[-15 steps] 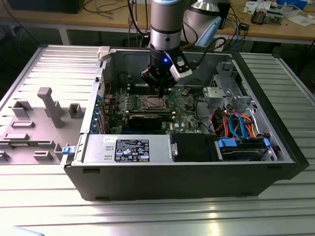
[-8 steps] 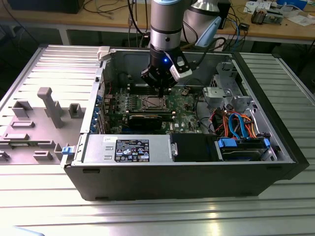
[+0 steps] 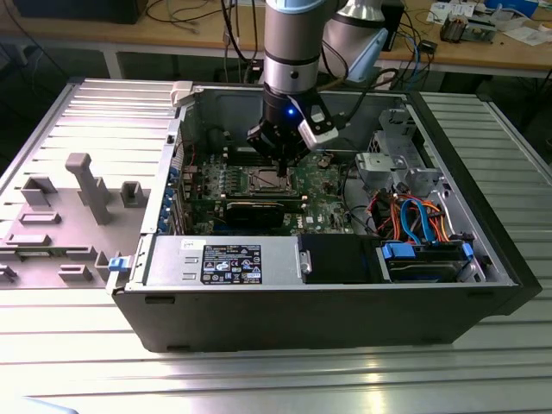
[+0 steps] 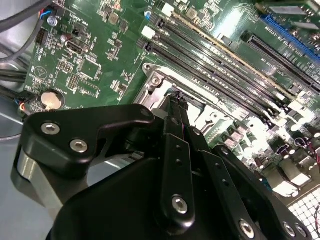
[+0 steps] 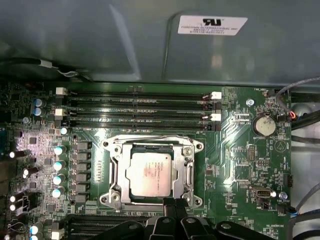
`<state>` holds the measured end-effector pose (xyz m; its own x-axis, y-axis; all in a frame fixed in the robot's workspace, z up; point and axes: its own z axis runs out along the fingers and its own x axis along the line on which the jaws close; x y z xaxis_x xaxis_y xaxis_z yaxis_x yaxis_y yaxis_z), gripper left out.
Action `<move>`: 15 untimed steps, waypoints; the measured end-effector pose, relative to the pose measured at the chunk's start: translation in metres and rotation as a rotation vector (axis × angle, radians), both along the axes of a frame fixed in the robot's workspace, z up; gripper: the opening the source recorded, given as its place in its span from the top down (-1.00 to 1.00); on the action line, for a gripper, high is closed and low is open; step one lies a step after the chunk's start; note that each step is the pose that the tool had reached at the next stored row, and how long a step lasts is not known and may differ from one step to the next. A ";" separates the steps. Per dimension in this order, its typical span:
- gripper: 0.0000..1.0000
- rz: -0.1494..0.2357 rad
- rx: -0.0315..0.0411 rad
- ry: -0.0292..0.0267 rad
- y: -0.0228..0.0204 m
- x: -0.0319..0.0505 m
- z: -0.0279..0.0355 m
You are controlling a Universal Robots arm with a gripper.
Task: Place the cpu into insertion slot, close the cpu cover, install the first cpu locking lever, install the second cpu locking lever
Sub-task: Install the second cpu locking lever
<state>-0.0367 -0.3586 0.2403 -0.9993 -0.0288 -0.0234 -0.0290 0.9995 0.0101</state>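
The cpu [image 5: 149, 174], a silver-grey square, lies flat in the insertion slot [image 5: 150, 148] on the green motherboard [image 5: 240, 165]. The cpu cover [image 5: 117, 170], a silver frame, lies down around it, and the chip's top shows through its window. My gripper [image 5: 173, 201] is shut, its black fingertips together at the socket's edge, just off the cover's rim. In the second wrist view the gripper [image 4: 176, 97] tapers to a point right at the silver frame [image 4: 159, 85]. In the exterior view the gripper [image 3: 280, 159] hangs inside the open case just over the socket [image 3: 263, 179].
Long black memory slots [image 5: 137, 107] run beside the socket, and a coin battery [image 5: 263, 126] sits on the board. The case wall [image 3: 216, 103] stands behind. A drive cage [image 3: 392, 164] and coloured cables [image 3: 414, 216] are at the exterior view's right, a grey fixture [image 3: 86, 185] outside the case at its left.
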 end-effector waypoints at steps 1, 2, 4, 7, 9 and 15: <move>0.79 0.000 0.0080 0.0009 -0.0005 0.0000 0.0000; 0.79 0.000 0.0122 0.0013 -0.0020 0.0000 0.0000; 0.79 0.000 0.0218 0.0015 -0.0072 0.0000 0.0000; 0.79 0.000 0.0219 0.0015 -0.0096 -0.0001 -0.0005; 0.79 0.000 0.0218 0.0015 -0.0097 -0.0017 -0.0007; 0.79 0.000 0.0218 0.0016 -0.0105 -0.0065 -0.0009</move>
